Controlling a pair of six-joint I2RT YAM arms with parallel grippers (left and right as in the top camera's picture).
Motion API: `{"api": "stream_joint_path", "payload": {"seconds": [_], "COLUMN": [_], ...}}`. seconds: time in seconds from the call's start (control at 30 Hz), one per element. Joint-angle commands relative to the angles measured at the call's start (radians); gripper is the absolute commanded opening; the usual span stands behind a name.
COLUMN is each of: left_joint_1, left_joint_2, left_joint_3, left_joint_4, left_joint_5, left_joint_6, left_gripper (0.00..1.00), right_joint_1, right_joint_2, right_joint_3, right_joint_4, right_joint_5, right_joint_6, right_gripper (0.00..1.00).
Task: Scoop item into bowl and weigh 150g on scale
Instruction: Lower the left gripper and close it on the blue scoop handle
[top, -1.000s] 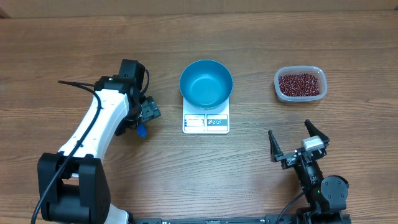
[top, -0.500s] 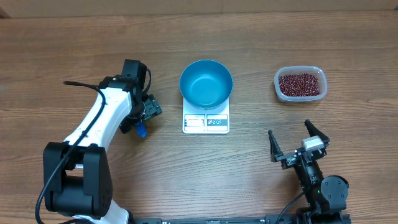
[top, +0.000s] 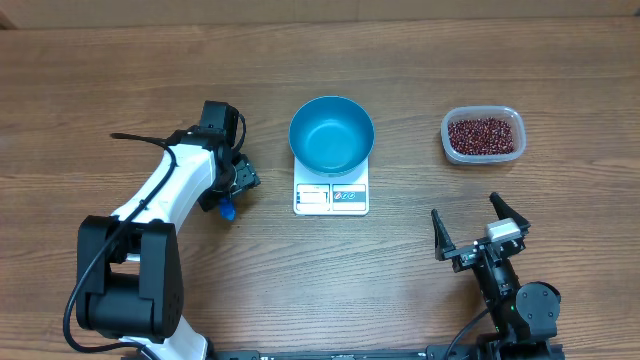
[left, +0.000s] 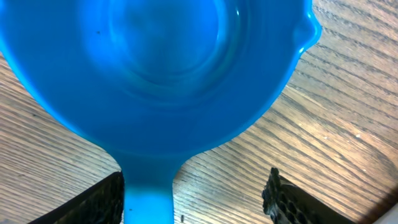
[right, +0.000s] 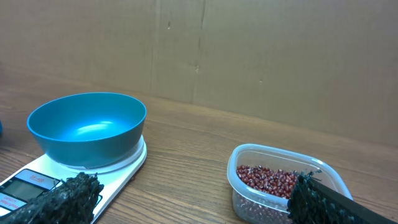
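My left gripper (left: 194, 198) hangs low over the desk (top: 300, 285) with its fingers (left: 102, 202) spread. The handle (left: 147, 193) of the small blue scoop (left: 174, 68) runs back between them, close to the left finger and with a clear gap to the right one, so I am pinching nothing yet. The cup of the scoop lies just ahead of my fingertips, open side up and empty. I judge the scoop to be light, stiff, smooth plastic. The narrow handle is the place to take it, squarely across its flat sides and near the cup, so a loaded cup cannot twist in my grip. Because it is slick, a loose or off-centre hold could let it swivel. To the right of this gripper, near but not touching, the blue bowl (top: 332, 135) sits empty on the white scale (top: 331, 197). The bowl looks light too, and a knock from the scoop could shift it on the platform. The beans (top: 484, 134) are well apart from my left gripper, farther right beyond the bowl, heaped in a clear tub (top: 447, 133). They are small, hard and loose, so I expect them to roll and spill off a tilted scoop. I would keep it level on the way across and add small amounts as the weight nears the target. My right gripper (top: 466, 213) rests near its base with its fingers wide apart and holding nothing. The tub lies ahead of it.
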Motion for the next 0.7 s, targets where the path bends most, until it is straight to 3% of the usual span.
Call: {"api": "stream_joint_path", "payload": {"seconds": [0.0,0.17,0.67], "left_joint_1": [0.000,0.001,0.008], "left_joint_2": [0.008,0.008,0.008], "left_joint_3": [-0.008,-0.008,-0.009], "left_joint_4": [-0.003,-0.010,0.000], "left_joint_5": [-0.051,-0.078,-0.117], "left_joint_6": [0.026,0.029,0.052], "left_gripper": [0.72,0.64,0.56], "right_joint_1": [0.008,0.008,0.008], "right_joint_2": [-0.008,-0.008,-0.008], "right_joint_3": [-0.011,-0.011,-0.011], "right_joint_4": [0.004,0.004,0.004], "right_joint_5": [0.002,0.002,0.002], "right_joint_6": [0.005,0.004,0.005], "right_gripper": [1.00,1.00,1.00]}}
